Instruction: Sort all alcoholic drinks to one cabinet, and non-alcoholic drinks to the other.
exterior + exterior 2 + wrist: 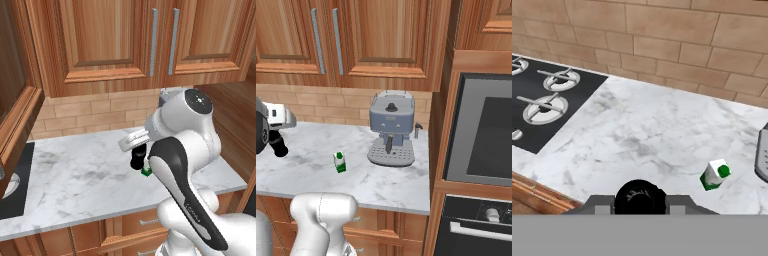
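The small black bottle (639, 196) is held lifted above the marble counter (75, 185) in the narrowly closed gripper (639, 202), the green-and-white carton (340, 162) is left standing on the counter, and both wall cabinets (125, 45) are closed, so sorting is barely started.

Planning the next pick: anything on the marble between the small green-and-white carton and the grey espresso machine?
Nothing. In the right base view, only bare marble counter lies between the carton and the espresso machine.
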